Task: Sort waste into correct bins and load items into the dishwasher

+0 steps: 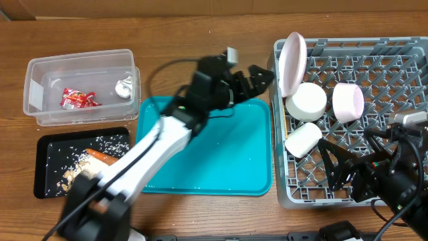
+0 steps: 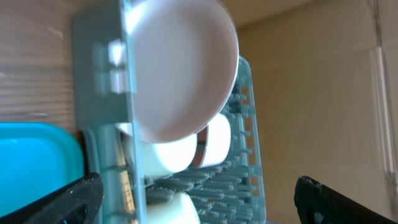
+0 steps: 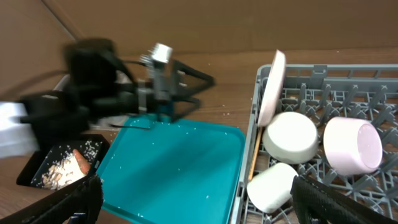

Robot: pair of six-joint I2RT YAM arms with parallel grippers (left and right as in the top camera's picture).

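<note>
Overhead: the white dinner plate [image 1: 293, 63] stands on edge in the dish rack's [image 1: 401, 60] far left corner.
Stiff, glazed, likely slick and breakable; hold it by the upper rim. The left gripper [image 1: 257, 77] hangs just left of it, jaws spread and empty; the right gripper [image 3: 194, 186], also wide and empty, is at the rack's near side. A white bowl [image 1: 306, 100] sits close on the plate's near side; open room lies left, over the teal tray [image 1: 207, 154].
</note>
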